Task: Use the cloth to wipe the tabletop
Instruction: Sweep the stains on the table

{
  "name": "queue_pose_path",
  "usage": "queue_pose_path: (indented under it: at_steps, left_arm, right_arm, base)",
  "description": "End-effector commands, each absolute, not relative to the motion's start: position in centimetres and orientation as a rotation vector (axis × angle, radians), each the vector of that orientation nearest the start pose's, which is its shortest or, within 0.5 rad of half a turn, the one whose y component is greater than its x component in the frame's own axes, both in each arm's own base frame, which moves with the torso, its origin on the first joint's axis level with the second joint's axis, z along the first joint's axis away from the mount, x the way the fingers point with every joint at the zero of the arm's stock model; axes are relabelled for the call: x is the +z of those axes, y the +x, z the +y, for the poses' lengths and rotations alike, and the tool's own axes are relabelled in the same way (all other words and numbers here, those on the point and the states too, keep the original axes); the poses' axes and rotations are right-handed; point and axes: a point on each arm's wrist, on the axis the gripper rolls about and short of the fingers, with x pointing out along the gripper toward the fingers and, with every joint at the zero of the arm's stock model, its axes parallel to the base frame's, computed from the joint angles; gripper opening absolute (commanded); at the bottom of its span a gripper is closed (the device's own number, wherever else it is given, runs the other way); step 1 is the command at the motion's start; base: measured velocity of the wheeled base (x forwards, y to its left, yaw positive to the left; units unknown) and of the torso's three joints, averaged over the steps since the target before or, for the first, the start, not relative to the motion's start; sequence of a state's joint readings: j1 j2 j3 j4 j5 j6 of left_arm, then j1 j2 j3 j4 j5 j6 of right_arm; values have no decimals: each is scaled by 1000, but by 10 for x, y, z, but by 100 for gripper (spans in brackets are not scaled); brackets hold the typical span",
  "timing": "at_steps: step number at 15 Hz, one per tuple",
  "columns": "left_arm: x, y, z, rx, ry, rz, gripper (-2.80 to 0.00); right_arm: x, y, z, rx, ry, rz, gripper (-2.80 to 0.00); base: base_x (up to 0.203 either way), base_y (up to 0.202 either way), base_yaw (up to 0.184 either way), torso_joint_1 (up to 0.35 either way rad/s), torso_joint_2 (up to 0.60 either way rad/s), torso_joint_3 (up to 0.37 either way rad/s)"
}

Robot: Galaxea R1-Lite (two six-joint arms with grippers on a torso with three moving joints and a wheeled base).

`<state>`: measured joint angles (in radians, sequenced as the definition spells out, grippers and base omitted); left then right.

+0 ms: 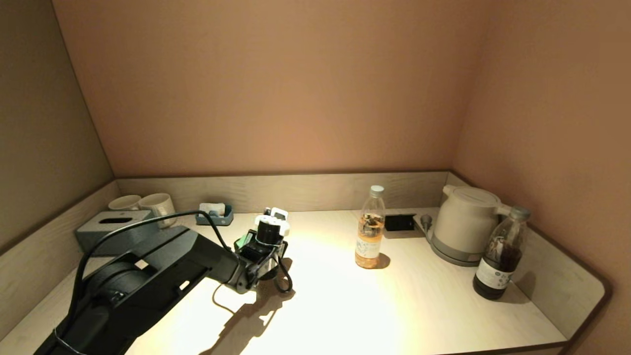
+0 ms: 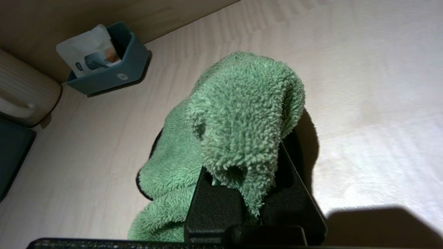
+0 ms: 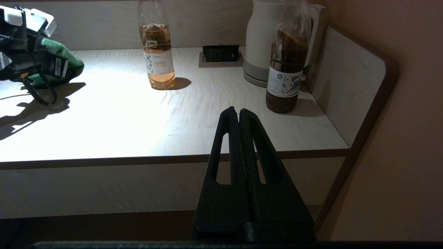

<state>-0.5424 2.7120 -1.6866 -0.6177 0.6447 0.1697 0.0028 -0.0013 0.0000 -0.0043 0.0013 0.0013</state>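
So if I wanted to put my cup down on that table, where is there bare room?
The widest bare patch is the front middle of the tabletop, between the left gripper shut on the green cloth and the pale tea bottle. It is crowded along the back: mugs and tissue box at left, kettle at right, with the dark bottle in front of it.

honestly nothing here reads clearly. the clear bottle [image 3: 156, 45] has a white label with small print, too tiny to make out. the dark bottle [image 3: 286, 65] has a white-and-blue label, illegible too. same for the sachet [image 2: 90, 52] in the blue holder [image 2: 114, 72].
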Motion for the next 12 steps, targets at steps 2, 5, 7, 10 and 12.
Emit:
queue_pose_path:
  at_steps: [2, 5, 7, 10, 12]
  left_arm:
    - [-28, 422, -294, -11, 411, 336, -280]
    - [-19, 395, -312, -56, 405, 327, -280]
    - [-15, 372, -320, -98, 414, 323, -280]
    - [-7, 344, -330, -143, 405, 292, -280]
    - [-17, 323, -322, -152, 425, 304, -280]
  right_arm:
    - [76, -23, 0, 5, 2, -5, -280]
    - [76, -23, 0, 5, 2, -5, -280]
    - [76, -23, 0, 5, 2, -5, -280]
    - [76, -23, 0, 5, 2, -5, -280]
    - [76, -23, 0, 5, 2, -5, -280]
  base:
    - [0, 0, 0, 0, 0, 0]
    - [0, 0, 0, 0, 0, 0]
    - [0, 0, 0, 0, 0, 0]
    - [0, 0, 0, 0, 0, 0]
    - [0, 0, 0, 0, 0, 0]
